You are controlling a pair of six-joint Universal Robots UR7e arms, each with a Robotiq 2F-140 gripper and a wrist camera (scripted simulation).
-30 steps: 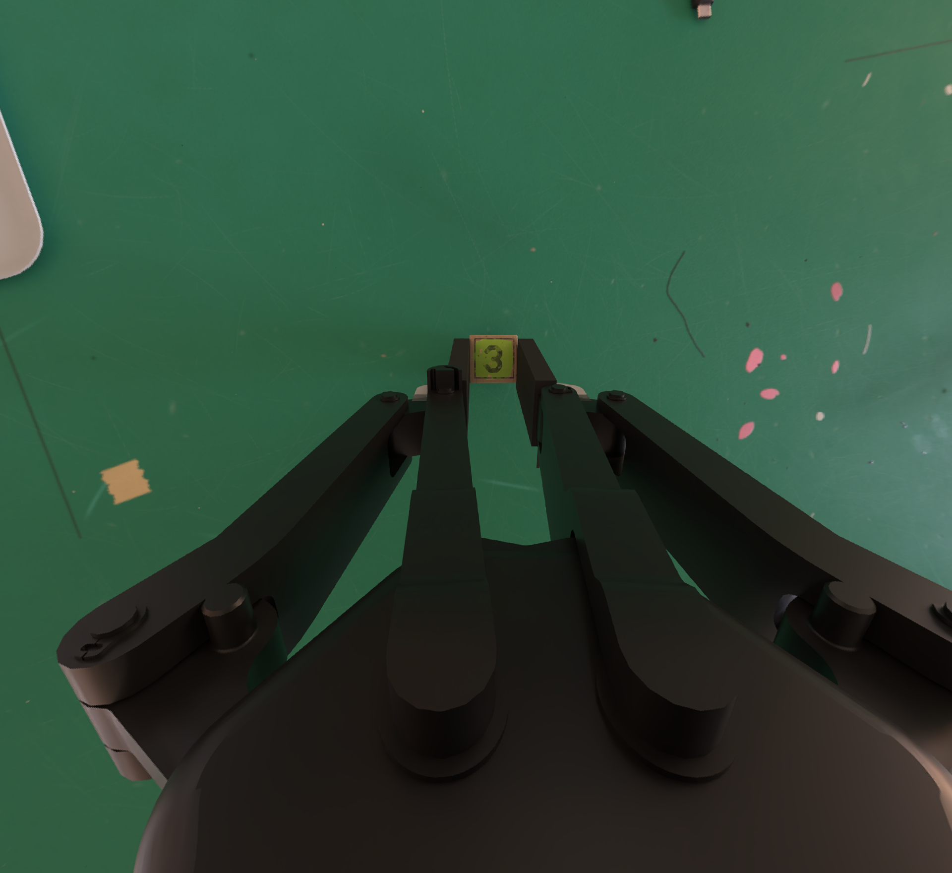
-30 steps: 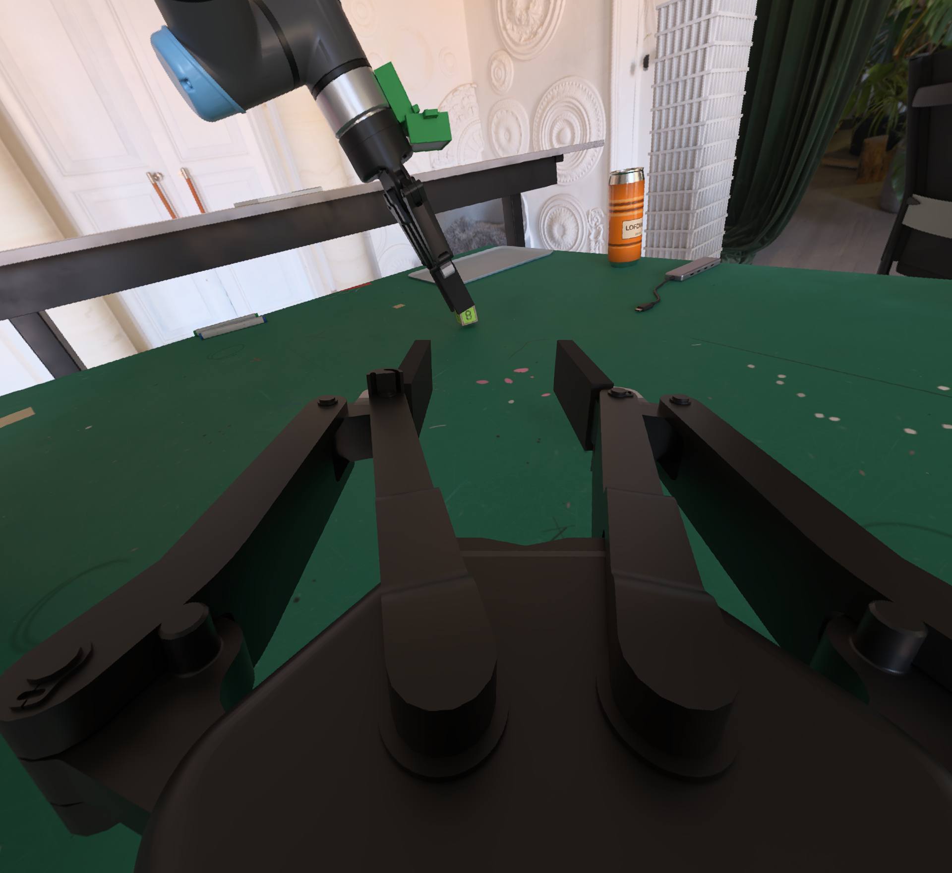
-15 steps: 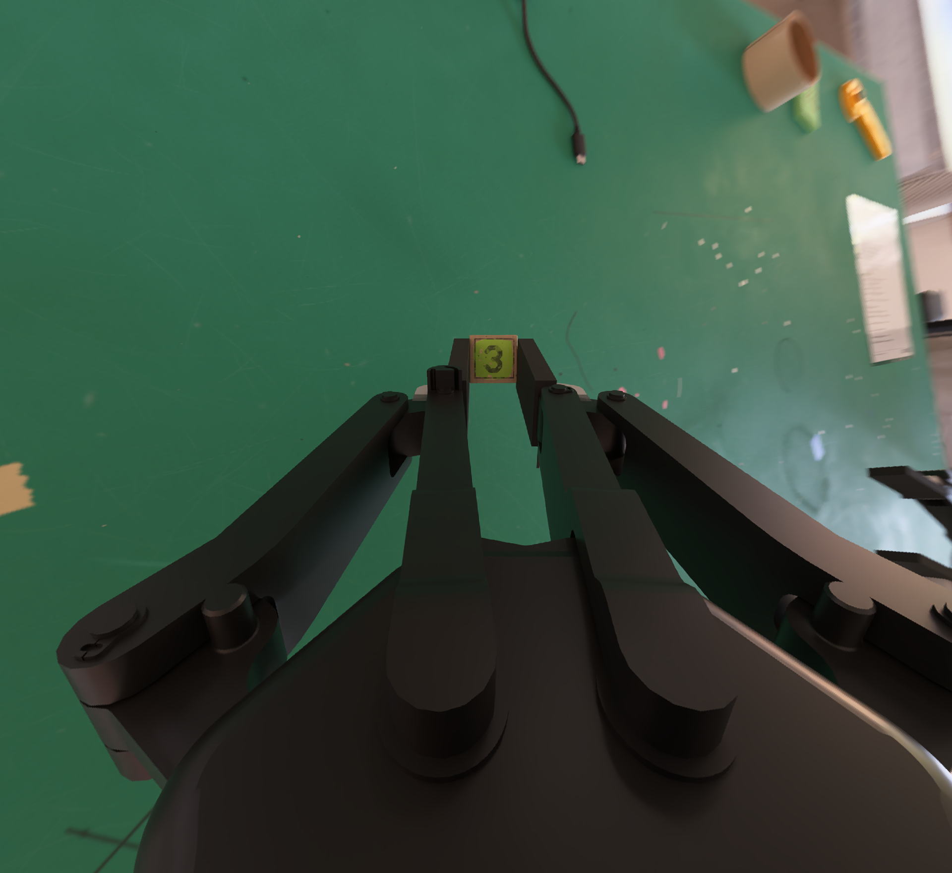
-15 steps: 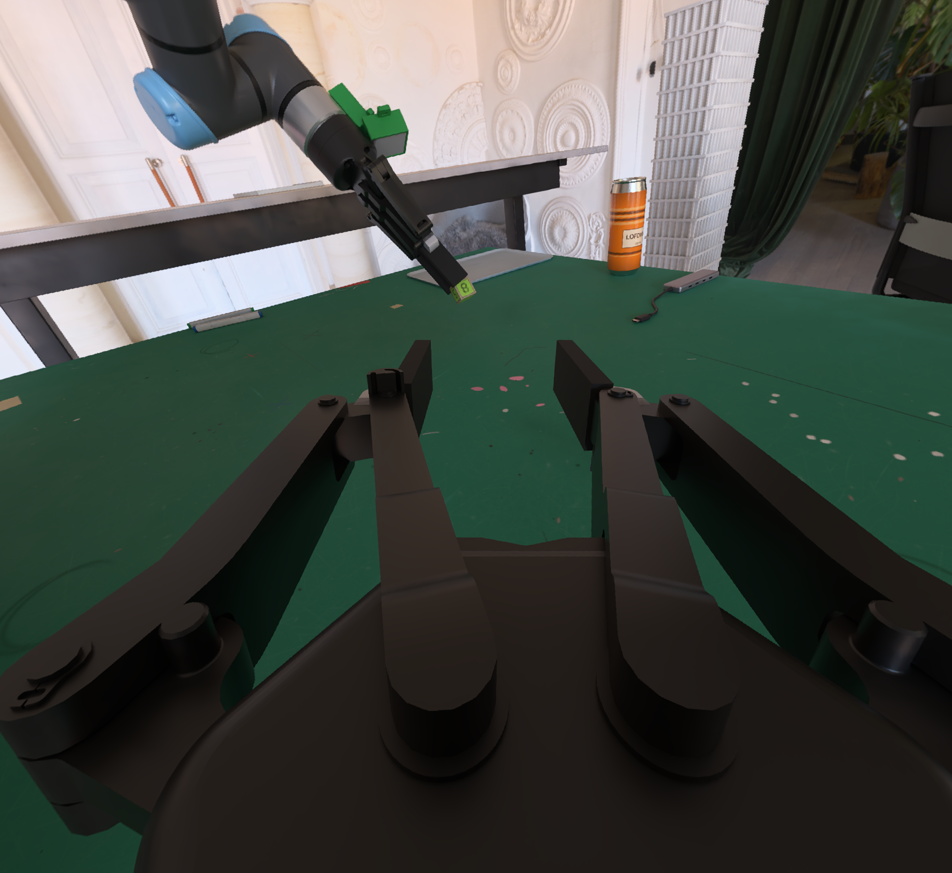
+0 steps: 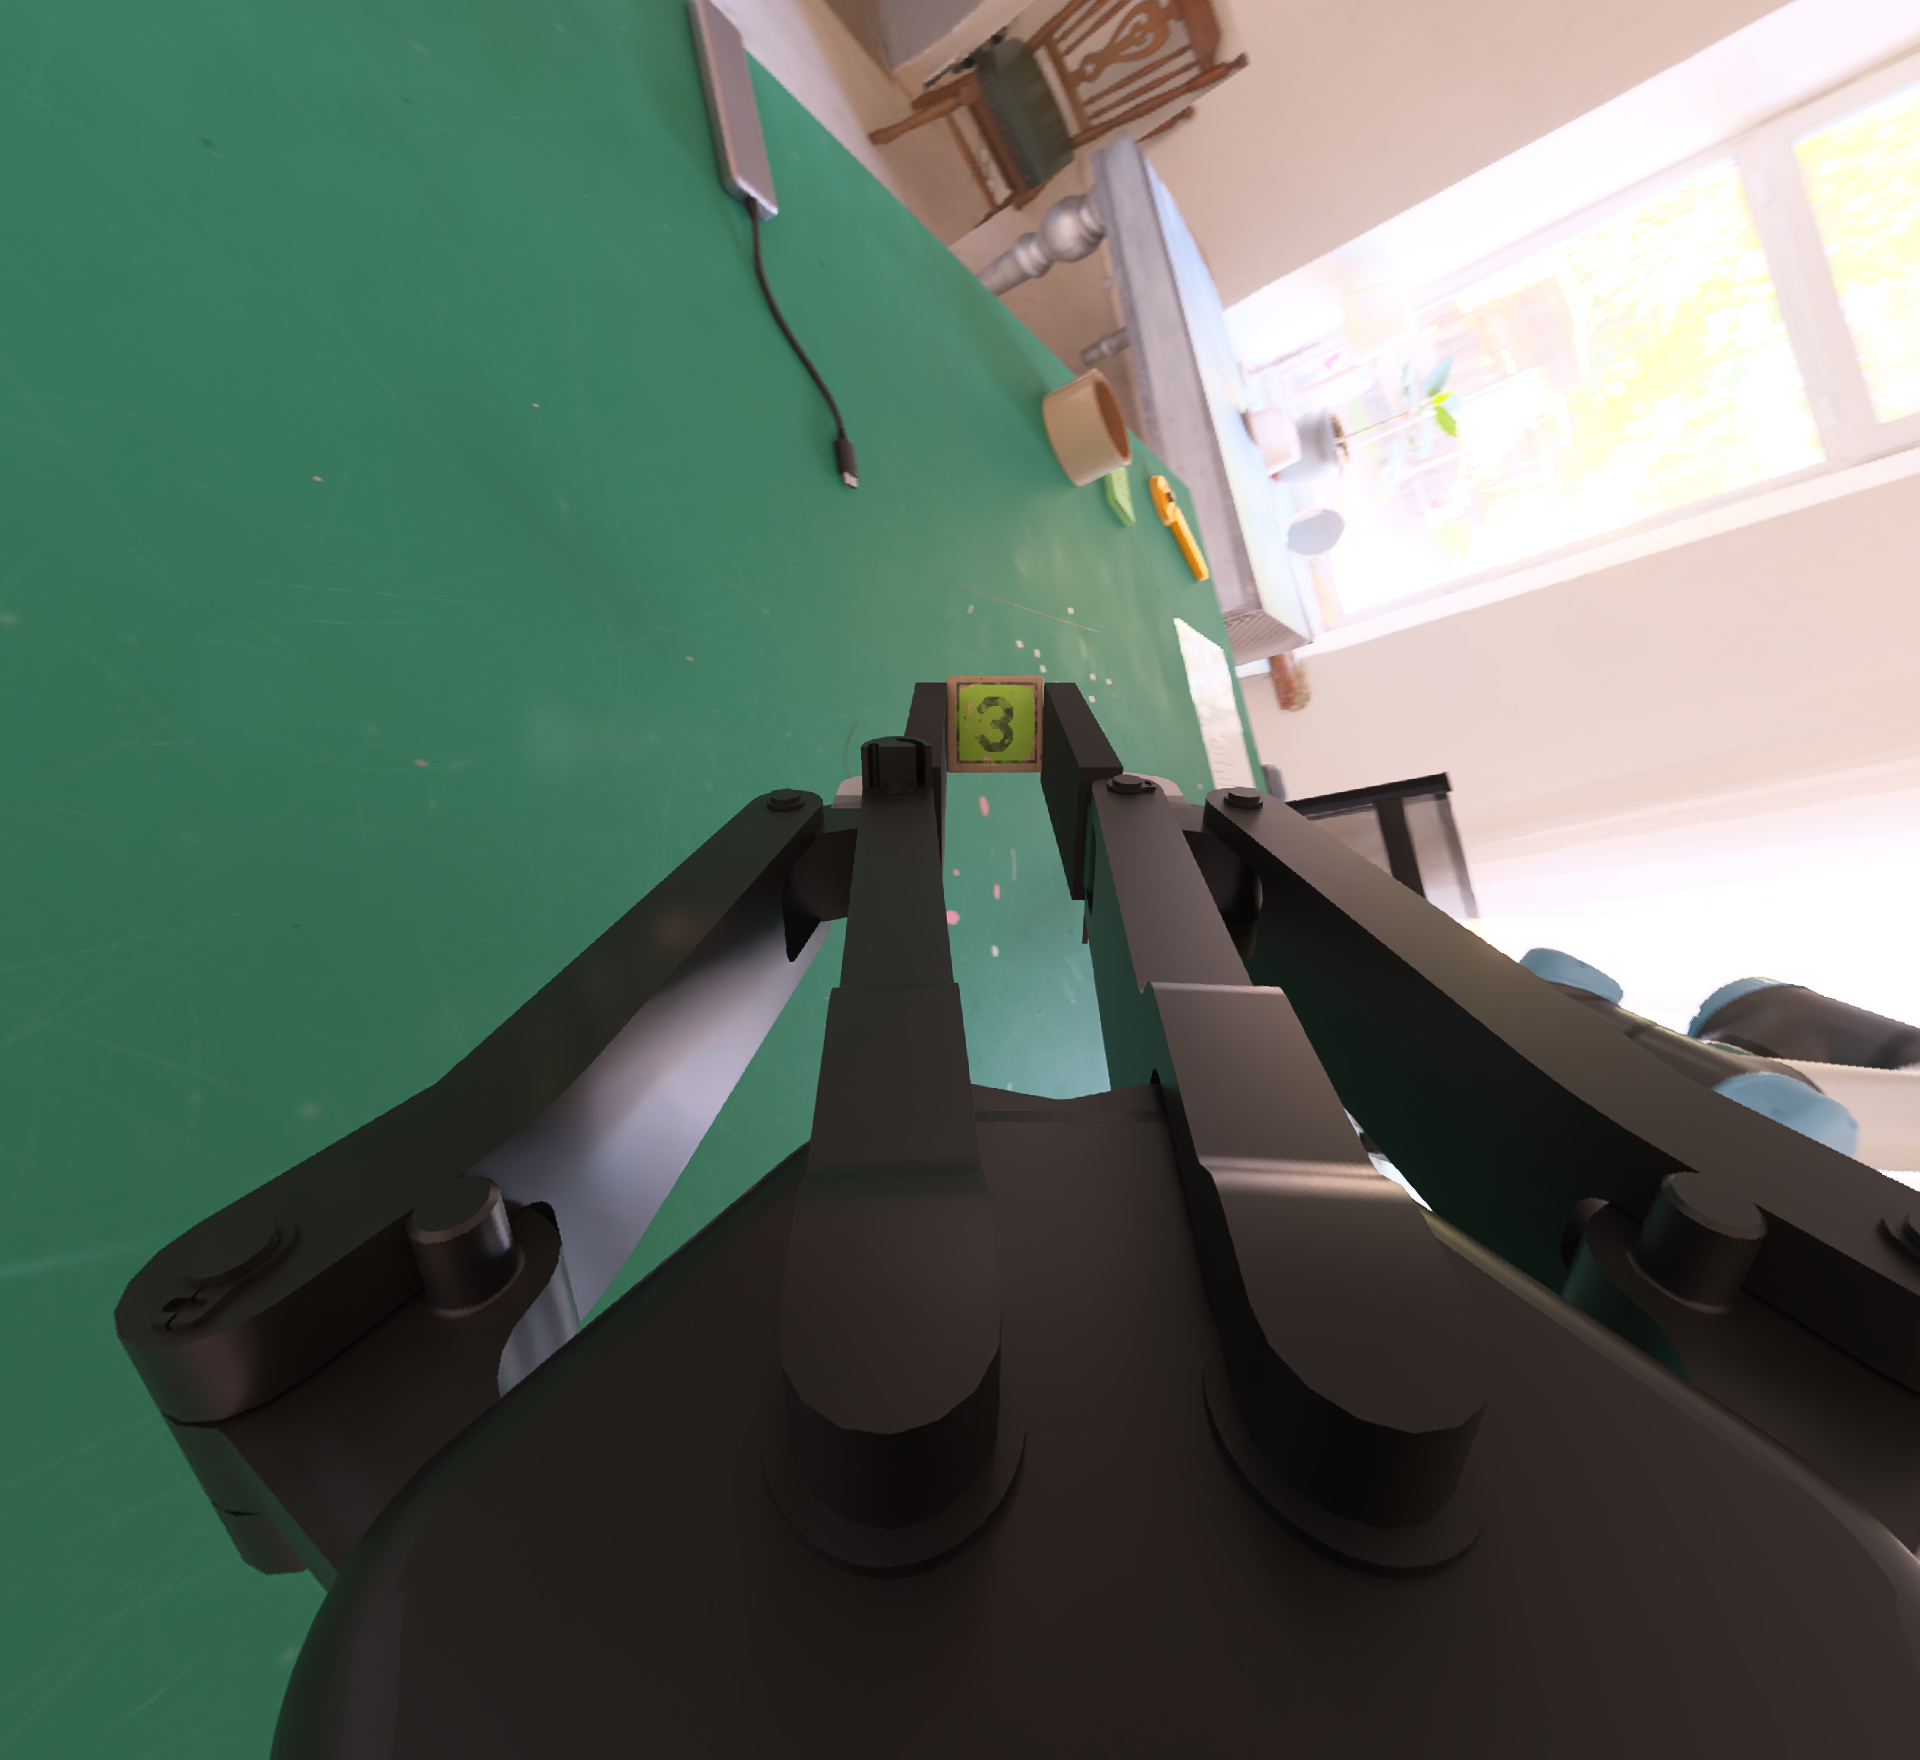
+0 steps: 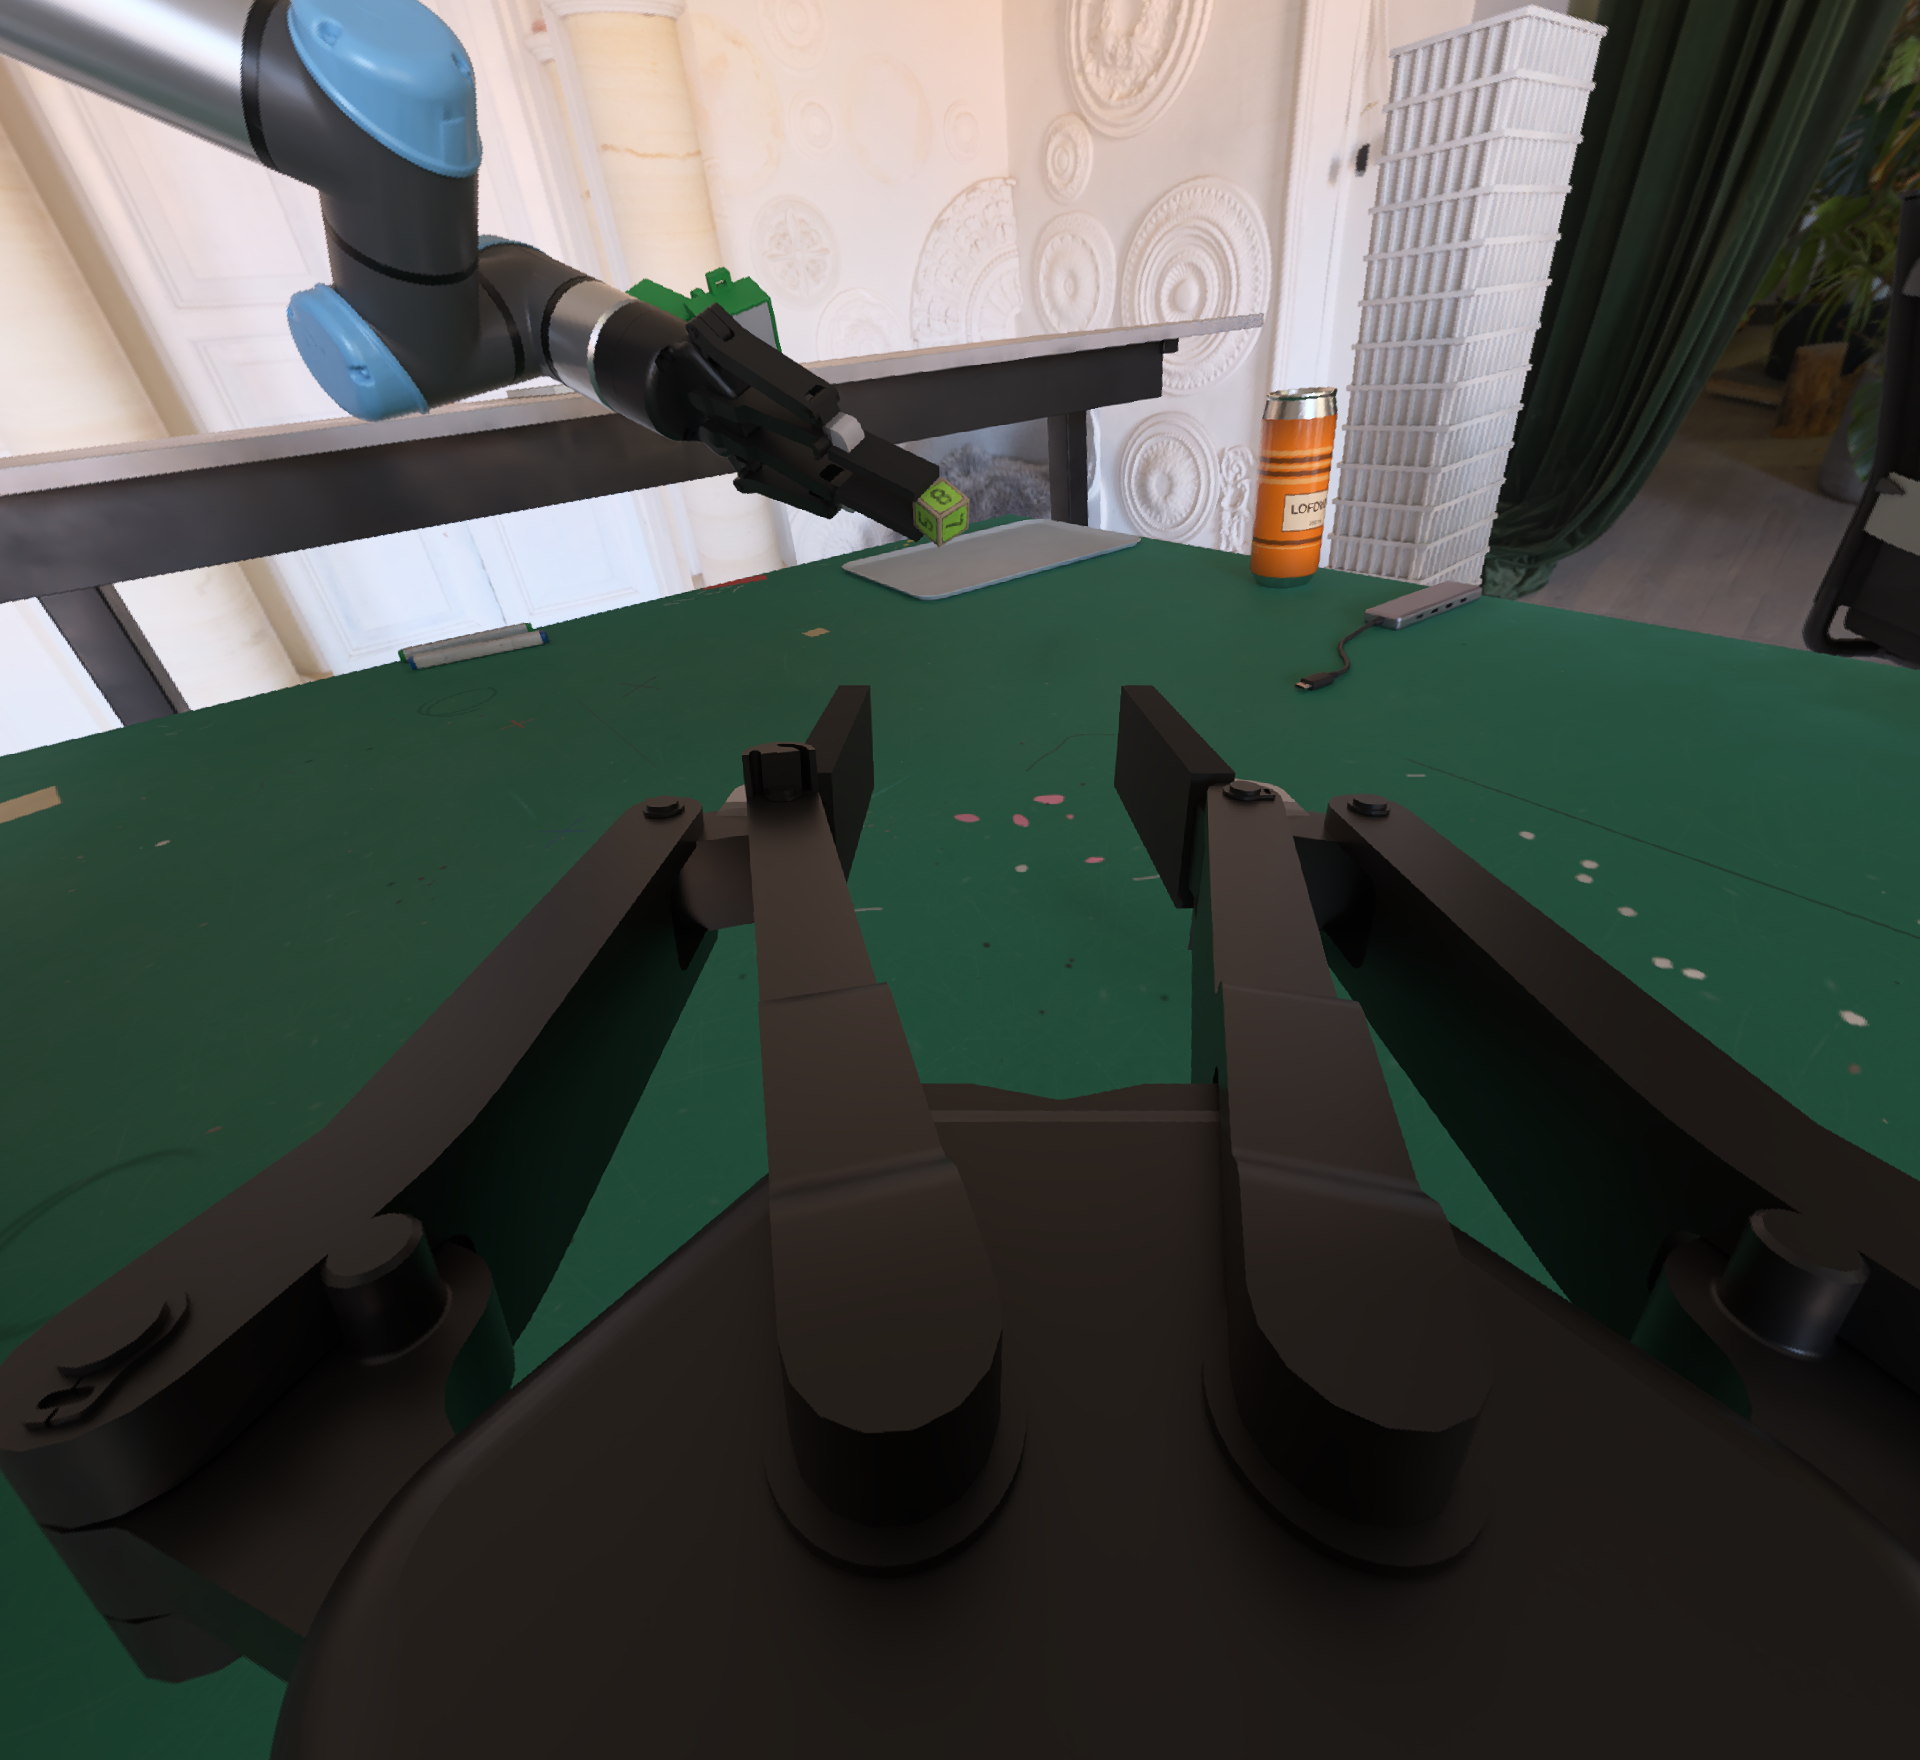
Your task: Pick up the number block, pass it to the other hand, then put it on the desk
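Right wrist view, left pincer (image 6: 914, 505) clamping number block (image 6: 940, 511) aloft

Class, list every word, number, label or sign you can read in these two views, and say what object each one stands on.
I don't copy out writing, so here is what bears it:
number block: one dark printed figure on each green face that shows, clear enough to read.
orange can: a pale label with dark lettering, partly turned out of sight.
white sheet at the desk's edge: too small and washed out to read.
Nothing else shows writing.

number block (image 5: 994, 724) between left claw (image 5: 994, 742) fingers, above desk (image 5: 364, 463)
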